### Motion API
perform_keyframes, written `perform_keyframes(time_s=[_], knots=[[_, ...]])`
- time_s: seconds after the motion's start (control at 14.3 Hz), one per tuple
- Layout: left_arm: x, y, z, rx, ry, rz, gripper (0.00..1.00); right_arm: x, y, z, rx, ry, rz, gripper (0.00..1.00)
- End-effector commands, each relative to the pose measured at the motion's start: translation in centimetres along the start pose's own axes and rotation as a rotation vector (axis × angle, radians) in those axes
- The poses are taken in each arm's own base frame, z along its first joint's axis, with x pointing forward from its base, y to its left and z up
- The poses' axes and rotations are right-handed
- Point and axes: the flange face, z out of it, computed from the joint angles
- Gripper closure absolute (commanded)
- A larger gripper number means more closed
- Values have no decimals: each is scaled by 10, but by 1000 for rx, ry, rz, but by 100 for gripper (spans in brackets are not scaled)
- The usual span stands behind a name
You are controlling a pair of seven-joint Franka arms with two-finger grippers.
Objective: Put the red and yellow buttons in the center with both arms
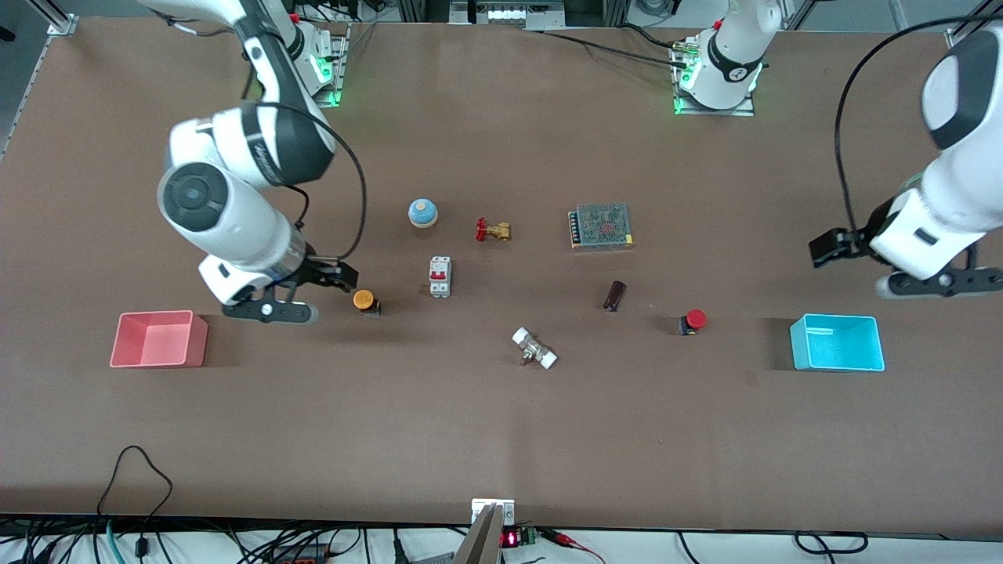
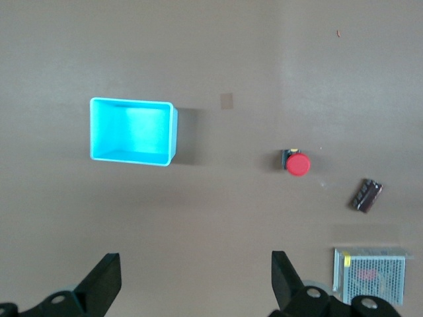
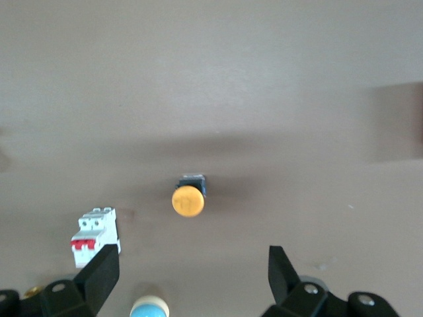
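You've got 1 button (image 1: 363, 299) twd the right arm's end, beside the breaker (image 1: 439, 276), w/ the right gripper (image 3: 192, 254) over the table by it. The other button (image 1: 693, 320) sits btw the capacitor (image 1: 614, 295) and a bin (image 1: 837, 342); the left gripper (image 2: 195, 256) hangs near that bin.

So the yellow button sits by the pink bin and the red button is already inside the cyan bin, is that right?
Not quite: the red button is not in the cyan bin. It stands on the bare table beside the bin, toward the middle, as the front view shows and the left wrist view confirms. The yellow button does sit toward the pink bin, with the right gripper close by it.
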Motion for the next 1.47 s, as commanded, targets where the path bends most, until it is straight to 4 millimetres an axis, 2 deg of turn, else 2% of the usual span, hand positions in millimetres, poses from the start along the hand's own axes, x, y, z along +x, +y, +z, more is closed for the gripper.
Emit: perform_keyframes(time_s=[0.0,0.21,0.42,0.49,0.56,0.7,0.84,0.98,1.12,1.26,1.4], knots=[[-29,-20,-33,-17,16,27,0,1,18,-44,14,-15,10,0],[-40,-18,-47,-16,19,32,0,10,45,-79,13,-15,51,0],[-52,-30,-63,-29,27,9,0,24,106,-106,15,-20,124,0],[-54,-34,-66,-31,28,3,0,25,135,-125,34,6,124,0],[-55,-34,-66,-31,26,3,0,27,161,-130,43,9,100,0],[-60,-29,-75,-35,25,10,0,21,210,-143,59,-1,44,0],[-69,-28,-87,-35,27,16,0,10,243,-154,50,-24,15,0],[-78,-26,-100,-39,47,15,0,-4,258,-164,6,-64,-2,0],[-81,-26,-114,-103,59,8,0,-18,255,-171,-26,-59,-23,0],[-73,-25,-101,-122,43,9,0,-27,245,-170,-29,-57,-44,0],[-61,-23,-91,-114,47,10,0,-31,245,-172,-26,-54,-59,0]])
